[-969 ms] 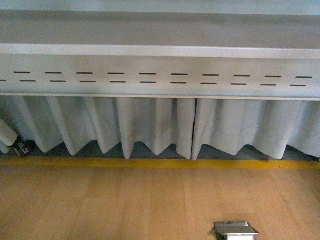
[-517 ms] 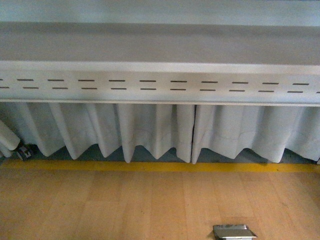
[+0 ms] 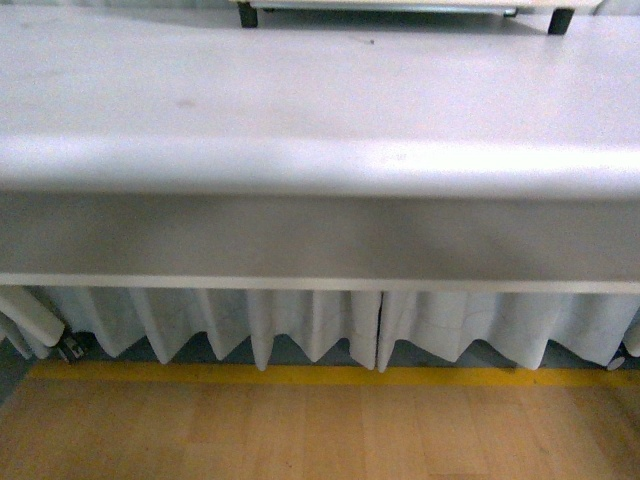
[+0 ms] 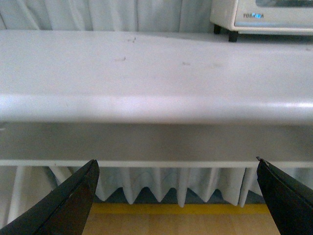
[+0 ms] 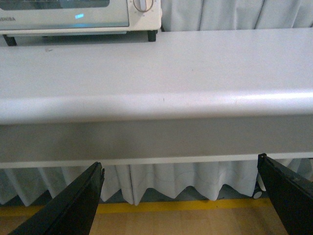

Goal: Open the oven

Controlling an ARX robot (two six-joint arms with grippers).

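Observation:
The cream-white oven stands at the far side of the white table. The front view shows only its bottom edge (image 3: 380, 6) and two dark feet. Its lower left corner with the Toshiba lettering (image 4: 264, 18) shows in the left wrist view. The right wrist view shows the lower front, a strip of dark glass door and a beige knob (image 5: 143, 5). The handle is out of view. My left gripper (image 4: 176, 161) and right gripper (image 5: 181, 160) are both open and hold nothing. They hang in front of the table's near edge, well short of the oven.
The table (image 3: 320, 110) has a thick rounded front edge with a grey panel below it. A pleated white skirt (image 3: 300, 320) hangs underneath. A yellow stripe (image 3: 320, 376) crosses the wooden floor (image 3: 320, 435). White curtains (image 4: 122, 14) hang behind the table.
The front view has shifted upward: the tabletop now fills its upper part and the oven's feet appear at the top. The slotted panel and the metal floor box have dropped out of view.

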